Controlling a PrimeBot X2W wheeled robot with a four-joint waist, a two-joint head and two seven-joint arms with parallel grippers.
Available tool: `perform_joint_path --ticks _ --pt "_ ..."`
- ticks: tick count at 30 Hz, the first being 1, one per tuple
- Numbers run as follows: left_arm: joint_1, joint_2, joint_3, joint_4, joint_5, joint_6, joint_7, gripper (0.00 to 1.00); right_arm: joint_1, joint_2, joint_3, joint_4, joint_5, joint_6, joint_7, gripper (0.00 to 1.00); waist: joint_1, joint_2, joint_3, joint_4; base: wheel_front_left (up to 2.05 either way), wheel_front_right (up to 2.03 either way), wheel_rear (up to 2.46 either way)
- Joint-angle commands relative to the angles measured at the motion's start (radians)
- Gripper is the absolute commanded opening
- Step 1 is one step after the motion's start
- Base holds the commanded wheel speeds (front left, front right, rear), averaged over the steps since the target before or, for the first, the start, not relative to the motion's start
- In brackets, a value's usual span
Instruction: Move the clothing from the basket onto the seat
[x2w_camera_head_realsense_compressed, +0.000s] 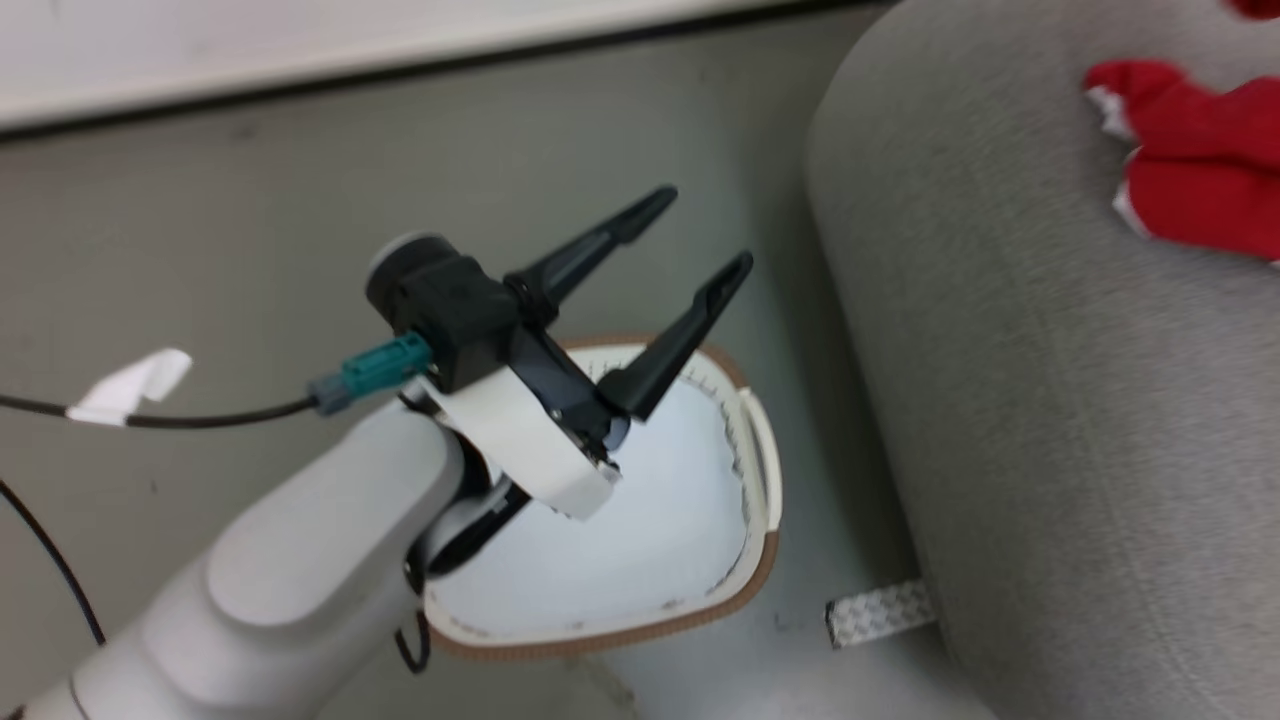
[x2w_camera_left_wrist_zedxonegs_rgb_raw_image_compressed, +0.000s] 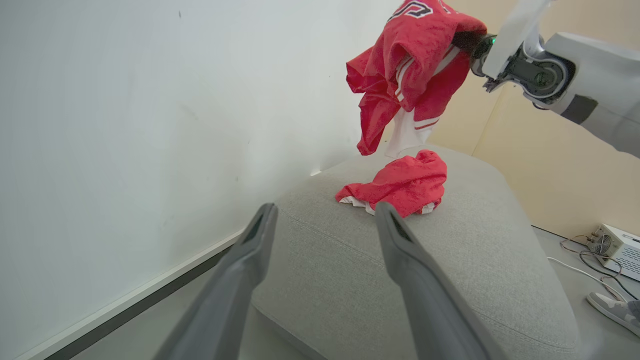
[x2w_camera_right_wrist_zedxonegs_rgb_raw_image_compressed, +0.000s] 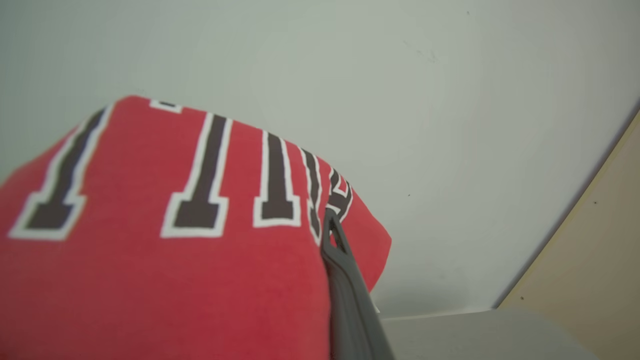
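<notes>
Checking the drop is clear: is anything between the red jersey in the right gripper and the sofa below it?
Nothing solid shows. The jersey hangs from the shut right gripper above the sofa; beneath it lies only bunched red cloth, on the cushion. Whether that is the same garment, I cannot tell.

Head camera looks steeply down on the basket (x2w_camera_head_realsense_compressed: 600, 640) beside the sofa (x2w_camera_head_realsense_compressed: 1050, 400), which the left wrist camera faces across toward the wall (x2w_camera_left_wrist_zedxonegs_rgb_raw_image_compressed: 125, 125); right wrist camera sits close against the jersey (x2w_camera_right_wrist_zedxonegs_rgb_raw_image_compressed: 165, 280).
</notes>
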Motion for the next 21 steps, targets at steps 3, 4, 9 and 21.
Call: perform_joint_path --ticks 3,4,9,21 --pt "-0.051 0.032 0.017 -0.038 0.026 -0.006 0.001 1.00 -0.018 0.006 -0.136 -0.002 -0.117 -0.002 0.038 0.00 -0.0001 0.0000 0.190 0.071 0.00 0.00 0.00" --pt "-0.060 0.036 0.020 -0.047 0.029 -0.008 0.000 1.00 -0.005 0.008 -0.168 -0.001 -0.152 -0.002 0.043 0.00 -0.0001 0.0000 0.205 0.076 0.00 0.00 0.00" --pt "-0.073 0.052 0.025 -0.075 0.040 -0.014 0.000 1.00 0.102 0.067 -0.336 0.034 -0.302 -0.002 0.030 0.00 -0.0001 0.0000 0.247 0.091 0.00 0.00 0.00" --pt "0.003 0.106 0.045 -0.023 0.028 -0.016 -0.002 1.00 0.302 0.232 -0.535 0.156 -0.506 -0.002 -0.182 1.00 -0.0001 0.0000 0.164 0.050 0.00 0.00 0.00"
